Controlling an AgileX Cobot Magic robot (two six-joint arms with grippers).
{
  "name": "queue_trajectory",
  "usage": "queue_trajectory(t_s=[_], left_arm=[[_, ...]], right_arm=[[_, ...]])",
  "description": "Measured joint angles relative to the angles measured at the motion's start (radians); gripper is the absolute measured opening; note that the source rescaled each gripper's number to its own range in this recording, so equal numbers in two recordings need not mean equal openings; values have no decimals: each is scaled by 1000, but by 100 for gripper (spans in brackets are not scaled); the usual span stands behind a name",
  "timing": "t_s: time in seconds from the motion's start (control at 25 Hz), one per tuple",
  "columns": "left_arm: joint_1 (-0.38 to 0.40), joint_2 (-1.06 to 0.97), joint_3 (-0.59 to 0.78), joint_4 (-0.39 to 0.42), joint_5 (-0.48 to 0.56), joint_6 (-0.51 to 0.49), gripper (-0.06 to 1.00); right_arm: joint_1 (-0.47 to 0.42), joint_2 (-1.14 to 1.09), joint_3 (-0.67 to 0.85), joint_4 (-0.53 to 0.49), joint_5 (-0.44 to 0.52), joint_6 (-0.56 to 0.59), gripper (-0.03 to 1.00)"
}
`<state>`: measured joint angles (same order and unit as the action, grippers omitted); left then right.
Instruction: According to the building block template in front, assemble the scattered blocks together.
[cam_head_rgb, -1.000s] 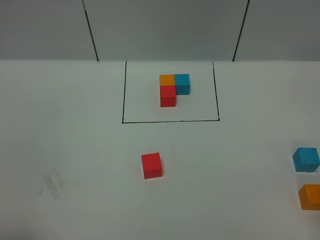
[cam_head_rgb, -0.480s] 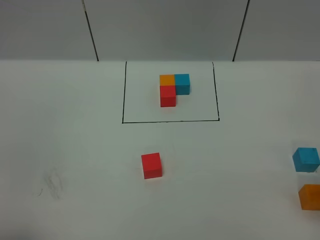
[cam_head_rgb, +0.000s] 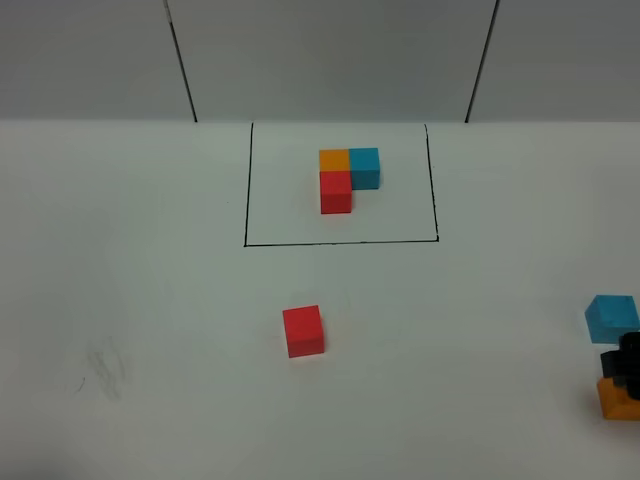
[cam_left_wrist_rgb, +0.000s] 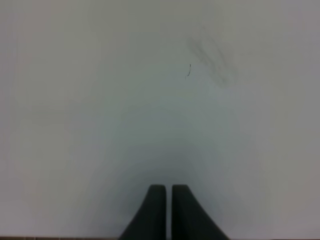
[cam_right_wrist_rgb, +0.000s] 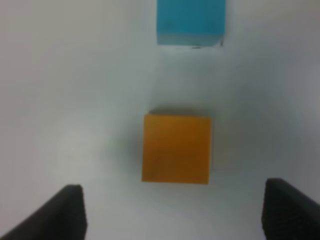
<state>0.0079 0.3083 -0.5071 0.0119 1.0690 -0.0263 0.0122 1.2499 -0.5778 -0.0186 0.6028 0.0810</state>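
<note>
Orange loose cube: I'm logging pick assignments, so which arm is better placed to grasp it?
Right: the right gripper hangs open over the orange cube, lined up with it; the left gripper is shut over bare table.

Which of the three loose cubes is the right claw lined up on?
The orange cube: it sits centred ahead of the open right claw. The blue cube lies beyond it, and the red cube stands far off on its own.

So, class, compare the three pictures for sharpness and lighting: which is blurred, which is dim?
Exterior high: sharp, evenly lit, the red cube crisp. Right wrist: soft focus, the orange cube fuzzy-edged. Left wrist: dim and grey, darkest around the shut fingers.
</note>
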Motion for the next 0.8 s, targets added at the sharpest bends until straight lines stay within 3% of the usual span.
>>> queue_trajectory(t_s=[0.8], left_arm=[[0,0,0,0,0,0,0]], right_arm=[[0,318,1,0,-166,-10,91]])
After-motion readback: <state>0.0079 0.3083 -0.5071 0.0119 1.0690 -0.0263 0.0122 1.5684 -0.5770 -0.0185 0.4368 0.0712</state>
